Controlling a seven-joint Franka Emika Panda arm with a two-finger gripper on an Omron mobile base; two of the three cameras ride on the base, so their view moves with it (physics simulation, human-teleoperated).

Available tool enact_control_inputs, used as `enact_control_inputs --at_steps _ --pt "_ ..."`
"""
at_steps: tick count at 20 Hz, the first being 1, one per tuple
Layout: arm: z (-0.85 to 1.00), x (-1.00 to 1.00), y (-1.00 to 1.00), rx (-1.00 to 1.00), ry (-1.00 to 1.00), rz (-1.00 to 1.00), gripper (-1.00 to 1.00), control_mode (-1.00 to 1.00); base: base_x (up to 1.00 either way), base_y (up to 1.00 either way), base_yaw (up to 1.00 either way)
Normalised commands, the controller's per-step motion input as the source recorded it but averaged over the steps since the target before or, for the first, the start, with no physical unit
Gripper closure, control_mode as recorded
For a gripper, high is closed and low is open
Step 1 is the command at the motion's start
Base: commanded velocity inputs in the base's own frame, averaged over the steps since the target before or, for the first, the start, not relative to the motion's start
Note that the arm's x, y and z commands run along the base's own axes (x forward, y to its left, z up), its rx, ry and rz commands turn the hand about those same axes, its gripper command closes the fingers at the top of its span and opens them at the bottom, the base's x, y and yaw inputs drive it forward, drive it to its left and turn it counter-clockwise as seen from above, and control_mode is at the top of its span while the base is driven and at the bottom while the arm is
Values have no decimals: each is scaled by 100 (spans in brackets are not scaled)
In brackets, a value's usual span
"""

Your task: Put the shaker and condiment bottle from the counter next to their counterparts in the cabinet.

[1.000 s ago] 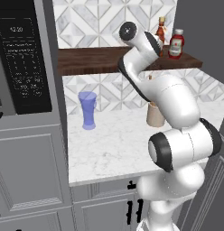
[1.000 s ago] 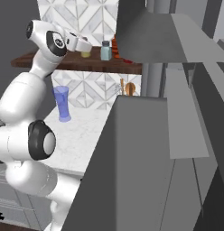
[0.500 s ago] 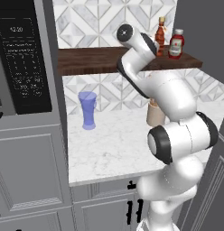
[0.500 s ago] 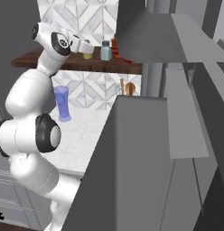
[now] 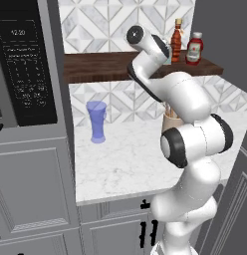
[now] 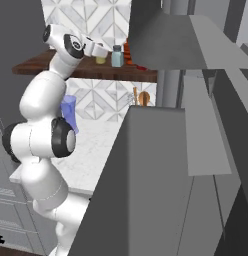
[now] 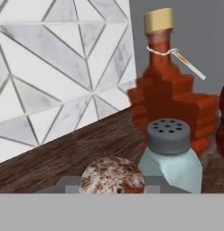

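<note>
the gripper [image 6: 102, 50] is raised at the dark wooden cabinet [image 5: 95, 67] shelf, clamped on the small olive-yellow shaker [image 6: 100, 59]. just beside it stands the pale blue-grey shaker [image 7: 171, 155]. behind that stands the tall red-orange condiment bottle [image 7: 170, 90], near the squat red bottle [image 5: 194, 49]. a blue glass [image 5: 97, 122] stands on the marble counter [image 5: 115, 164] below.

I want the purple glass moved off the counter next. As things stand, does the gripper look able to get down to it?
Probably yes: the purple glass stands alone on the counter, nothing beside or above it except the cabinet board behind. The gripper is up there and would have to swing down.
</note>
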Motion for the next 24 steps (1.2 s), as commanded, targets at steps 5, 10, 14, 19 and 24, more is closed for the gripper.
enact_control_inputs --at_steps 5,10,14,19,24 --pt "0 25 0 0 0 0 -100 -100 0 0 0" --pt "0 19 0 0 0 0 -100 -100 0 0 0" --pt "0 -7 0 0 0 0 -100 -100 0 0 0" --pt "0 -34 1 0 -1 0 -100 -100 0 0 0" --pt "0 -38 10 -3 0 0 -100 -100 0 0 0"
